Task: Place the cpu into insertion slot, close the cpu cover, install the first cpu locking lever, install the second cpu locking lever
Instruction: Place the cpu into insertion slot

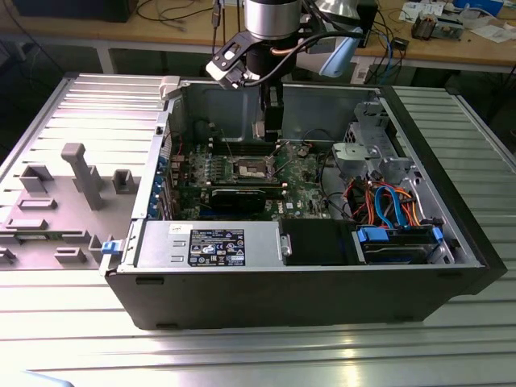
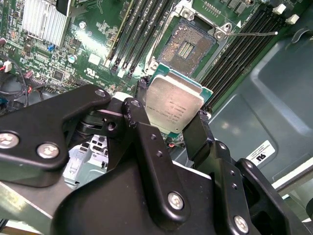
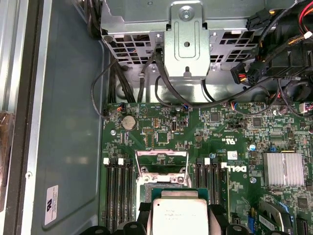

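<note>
Going from the exterior view's left: a grey fixture tray (image 1: 72,185) sits on the ribbed metal table (image 1: 266,355), just beside the open computer case (image 1: 306,294). Inside, the power supply (image 1: 210,246) runs along the near wall, with the green motherboard (image 1: 302,189) behind it. The hand (image 1: 268,121) hangs over the board, pretty much above the insertion slot (image 1: 250,168). Further to the exterior view's right there's a drive cage (image 1: 367,153) and a bunch of blue and orange cables (image 1: 391,201).

In the second wrist view the hand (image 2: 171,115) is clamped on the cpu (image 2: 173,105), with the black fingers (image 2: 196,132) pinching opposite edges and the metal face towards the camera. The chip is up in the air near the insertion slot (image 2: 188,46), not seated, and the socket is bare. A thin locking lever (image 2: 249,34) sticks out beside it. In the first wrist view the cpu cover (image 3: 161,164) looks flipped up and open, I think, just past the cpu (image 3: 178,215).
</note>
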`<state>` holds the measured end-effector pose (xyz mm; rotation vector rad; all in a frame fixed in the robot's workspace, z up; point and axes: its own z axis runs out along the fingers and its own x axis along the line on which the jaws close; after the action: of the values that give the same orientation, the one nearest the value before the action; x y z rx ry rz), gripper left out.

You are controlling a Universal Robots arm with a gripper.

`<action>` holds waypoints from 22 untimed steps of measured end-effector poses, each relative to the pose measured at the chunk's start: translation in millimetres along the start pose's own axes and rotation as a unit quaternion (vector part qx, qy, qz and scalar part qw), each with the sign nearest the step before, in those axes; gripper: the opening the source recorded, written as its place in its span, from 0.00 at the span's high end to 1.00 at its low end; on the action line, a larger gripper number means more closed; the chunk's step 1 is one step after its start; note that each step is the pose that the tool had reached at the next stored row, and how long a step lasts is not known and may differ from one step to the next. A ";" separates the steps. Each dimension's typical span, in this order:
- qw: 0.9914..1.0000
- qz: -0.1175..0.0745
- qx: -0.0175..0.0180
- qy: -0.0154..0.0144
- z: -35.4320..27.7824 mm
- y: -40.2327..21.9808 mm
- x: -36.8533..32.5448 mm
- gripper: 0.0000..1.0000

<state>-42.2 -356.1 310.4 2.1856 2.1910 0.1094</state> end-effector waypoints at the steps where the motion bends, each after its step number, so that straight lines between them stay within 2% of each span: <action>1: 1.000 0.000 0.000 0.000 0.2 -0.2 0.0 0.46; 8: 1.000 0.007 0.000 -0.001 11.1 -3.6 1.2 0.46; 22: 1.000 -0.008 0.001 0.001 33.1 -13.5 1.2 0.46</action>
<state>-53.0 -354.2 276.3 2.1678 2.2104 0.1092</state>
